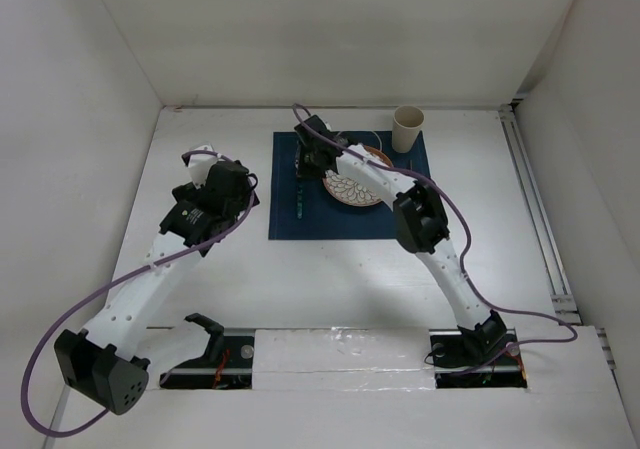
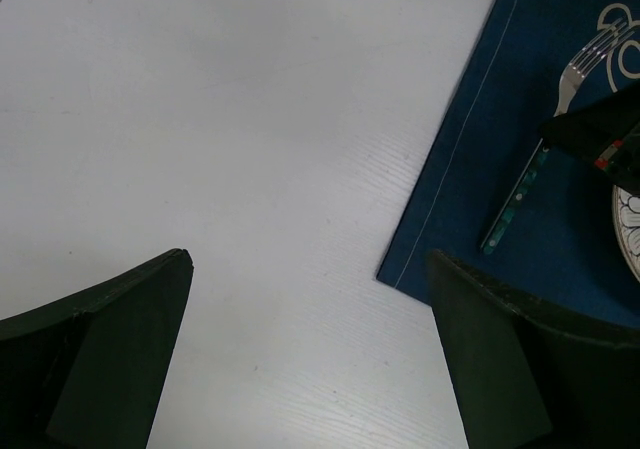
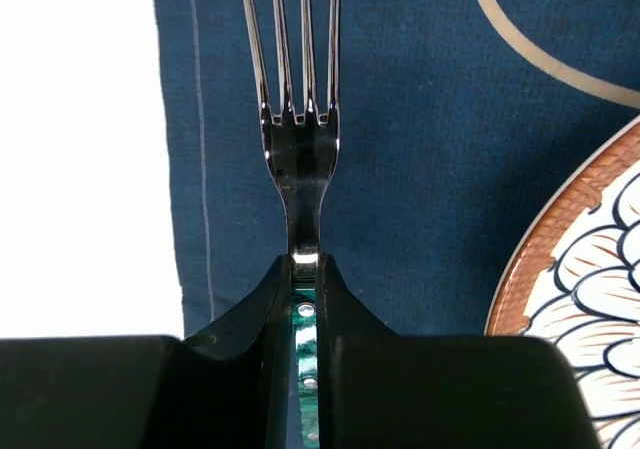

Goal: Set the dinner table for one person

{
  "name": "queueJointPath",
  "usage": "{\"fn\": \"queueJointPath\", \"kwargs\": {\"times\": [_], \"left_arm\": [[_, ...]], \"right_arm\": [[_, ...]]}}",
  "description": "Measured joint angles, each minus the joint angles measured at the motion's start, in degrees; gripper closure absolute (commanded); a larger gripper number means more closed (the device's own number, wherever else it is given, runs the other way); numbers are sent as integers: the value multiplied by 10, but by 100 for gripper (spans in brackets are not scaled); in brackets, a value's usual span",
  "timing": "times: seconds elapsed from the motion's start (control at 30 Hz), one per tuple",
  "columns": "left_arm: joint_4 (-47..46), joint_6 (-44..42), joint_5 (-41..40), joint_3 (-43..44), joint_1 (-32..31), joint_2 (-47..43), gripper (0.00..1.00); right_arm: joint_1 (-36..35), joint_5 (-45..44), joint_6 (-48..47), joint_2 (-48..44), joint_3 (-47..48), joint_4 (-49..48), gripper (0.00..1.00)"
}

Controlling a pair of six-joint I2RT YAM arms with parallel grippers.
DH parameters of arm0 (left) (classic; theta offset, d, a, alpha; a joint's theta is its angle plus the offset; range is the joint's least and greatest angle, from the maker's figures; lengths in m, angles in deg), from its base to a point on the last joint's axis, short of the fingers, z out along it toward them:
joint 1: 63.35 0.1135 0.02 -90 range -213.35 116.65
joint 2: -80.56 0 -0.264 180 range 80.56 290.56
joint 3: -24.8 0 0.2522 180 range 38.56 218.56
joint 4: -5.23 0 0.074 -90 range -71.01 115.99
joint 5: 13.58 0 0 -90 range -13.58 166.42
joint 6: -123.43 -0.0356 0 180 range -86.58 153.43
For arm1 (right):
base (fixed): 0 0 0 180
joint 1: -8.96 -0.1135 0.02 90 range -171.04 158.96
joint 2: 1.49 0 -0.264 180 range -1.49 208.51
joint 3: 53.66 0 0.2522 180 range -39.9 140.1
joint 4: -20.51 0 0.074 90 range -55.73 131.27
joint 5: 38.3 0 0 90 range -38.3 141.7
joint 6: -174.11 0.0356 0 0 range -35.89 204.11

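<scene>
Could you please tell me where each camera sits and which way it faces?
Top external: fixed above and behind the arms, looking down on the dinner table; both arms and their bases show.
Left wrist: on the left arm, looking down at bare table and the placemat's edge; the open left tool's fingers frame the bottom.
Right wrist: on the right arm, looking down along the right tool, shut on the fork handle.
Shared: both wrist views show the fork, placemat and plate.

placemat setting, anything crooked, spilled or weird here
Nothing stands out. The green-handled metal fork, gripped by the right end effector, runs parallel to the edge of the navy blue cloth placemat; the beige paper cup stands upright.
</scene>
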Motion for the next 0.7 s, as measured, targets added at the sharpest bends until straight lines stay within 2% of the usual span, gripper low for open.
{"fn": "queueJointPath", "kwargs": {"times": [0.5, 0.67, 0.7], "left_arm": [[-5, 0, 5, 0, 0, -7, 0], [-5, 0, 5, 0, 0, -7, 0], [-5, 0, 5, 0, 0, -7, 0]], "right_arm": [[-1, -5, -7, 17, 13, 19, 92], [-3, -4, -9, 23, 15, 19, 88], [-3, -4, -11, 26, 19, 20, 84]]}}
